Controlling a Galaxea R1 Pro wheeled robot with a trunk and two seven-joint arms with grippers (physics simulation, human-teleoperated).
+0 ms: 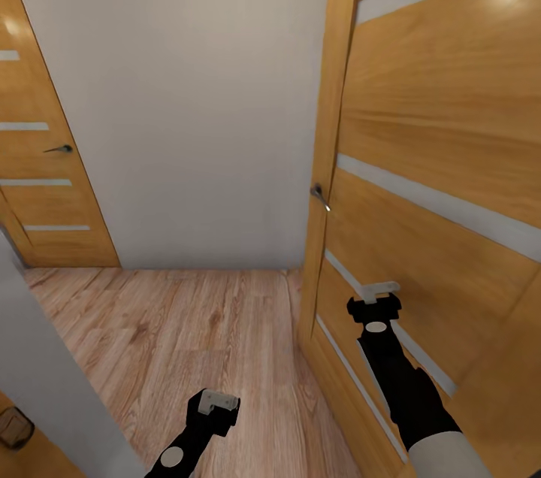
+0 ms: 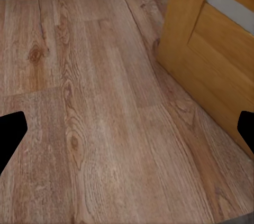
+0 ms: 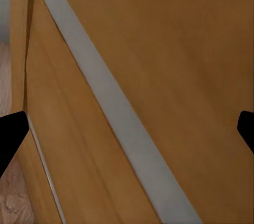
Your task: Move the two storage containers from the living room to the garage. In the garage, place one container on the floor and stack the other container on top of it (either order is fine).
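Head view puts you in a passage with a wood-plank floor [image 1: 173,328], a plain white wall [image 1: 188,102] ahead, a closed wooden door [image 1: 37,155] far to your left and an open wooden door [image 1: 443,162] close on your right, its handle [image 1: 320,196] near the edge. Your left pincer [image 1: 219,403] hangs low over the planks, released and holding nothing. Your right pincer [image 1: 378,293] sits right up against the open door's panel; its fingers look spread and it grips nothing. Neither storage container is anywhere in front of you, so I can't say where they are. By my reading nothing is carried yet and the stacking is all to do.
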